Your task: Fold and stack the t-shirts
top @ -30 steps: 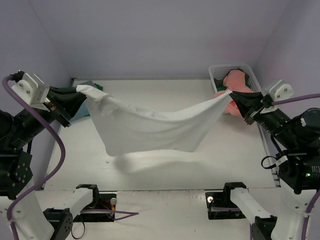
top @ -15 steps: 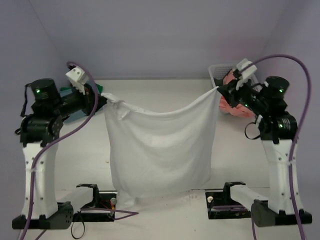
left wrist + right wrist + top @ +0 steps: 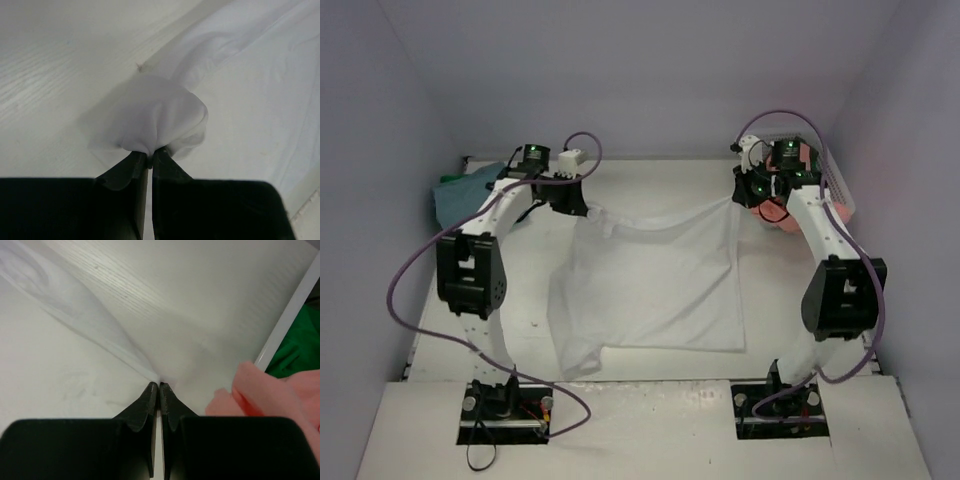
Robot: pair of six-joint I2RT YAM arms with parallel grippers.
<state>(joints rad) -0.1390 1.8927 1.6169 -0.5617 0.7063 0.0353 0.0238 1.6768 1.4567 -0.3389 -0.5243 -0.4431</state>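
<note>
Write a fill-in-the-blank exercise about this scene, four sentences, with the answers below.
The left gripper and right gripper each pinch a far corner of the soft white cloth t-shirt, their jaws ___.
The white shirt's body lies spread on the ___.
The crumpled teal cloth t-shirt lies far back on the ___ side.
The salmon pink cloth t-shirt sits nearest the ___ gripper.
Missing words: shut; table; left; right.

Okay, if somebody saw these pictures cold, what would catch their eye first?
A white t-shirt lies spread over the middle of the table, its two far corners pinched by the left gripper and the right gripper. After that, colour: a salmon pink shirt spilling by the basket at far right, and a teal shirt bunched at far left.
</note>
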